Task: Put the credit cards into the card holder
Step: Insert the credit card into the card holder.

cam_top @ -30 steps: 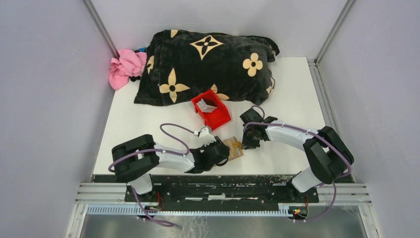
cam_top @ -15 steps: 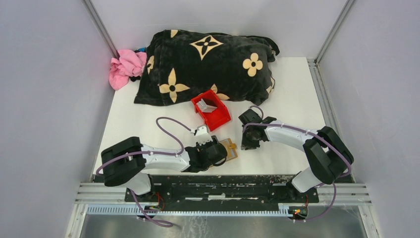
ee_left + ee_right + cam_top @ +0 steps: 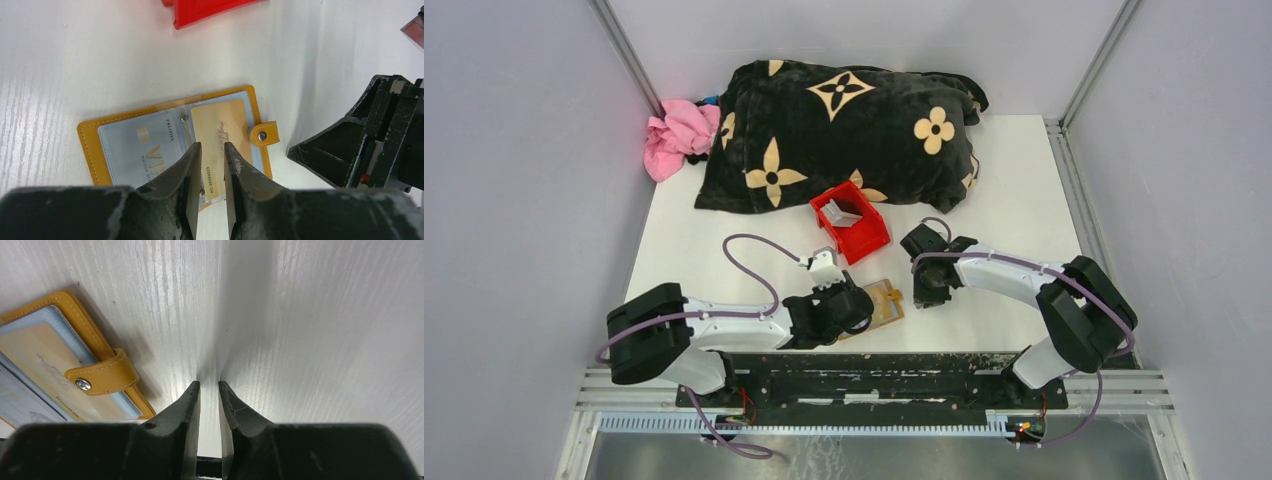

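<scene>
Card holder flat beneath left jaws

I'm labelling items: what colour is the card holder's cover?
Mustard-yellow tan card holder, pale stitching; shows best in the left wrist view.

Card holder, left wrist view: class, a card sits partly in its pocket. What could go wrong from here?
1. The tan card lies within the outline of the card holder; a push from the left end effector might slide the whole holder rather than seat the card.
2. The right end effector is over bare table beside the strap, not on the holder, so nothing visibly steadies it.
</scene>
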